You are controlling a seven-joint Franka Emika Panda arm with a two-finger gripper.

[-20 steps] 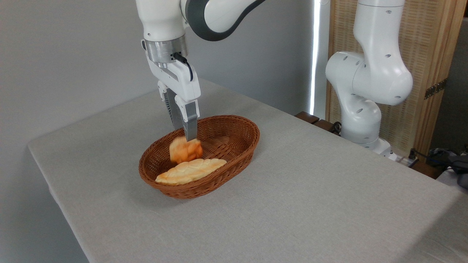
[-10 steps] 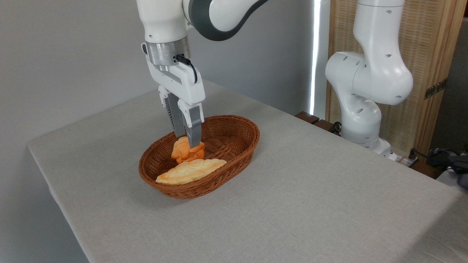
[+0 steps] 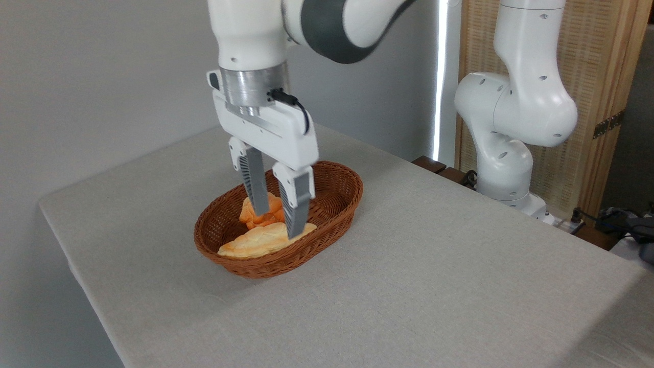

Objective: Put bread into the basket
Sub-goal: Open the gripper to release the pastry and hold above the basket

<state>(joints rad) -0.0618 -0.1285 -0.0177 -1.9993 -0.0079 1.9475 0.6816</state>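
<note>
The bread (image 3: pixel 249 216), a small lumpy golden-orange bun, lies inside the oval reddish-brown wicker basket (image 3: pixel 337 197) at its back left, partly hidden by a finger. My gripper (image 3: pixel 279 224) hangs over the basket's middle, open, with its two grey fingers (image 3: pixel 296 209) spread apart and nothing between them. The left finger stands in front of the bun; whether it touches the bun cannot be told.
A longer, flat, pale golden loaf (image 3: pixel 255 242) lies along the basket's front side. The basket stands on a grey cloth-covered table (image 3: pixel 434 286). The white base of the robot arm (image 3: pixel 511 128) stands at the table's far right edge, before a wooden screen.
The gripper has let go of the bun, which now rests in the basket. The fingers have spread apart and the gripper has shifted to the right and nearer the camera.
</note>
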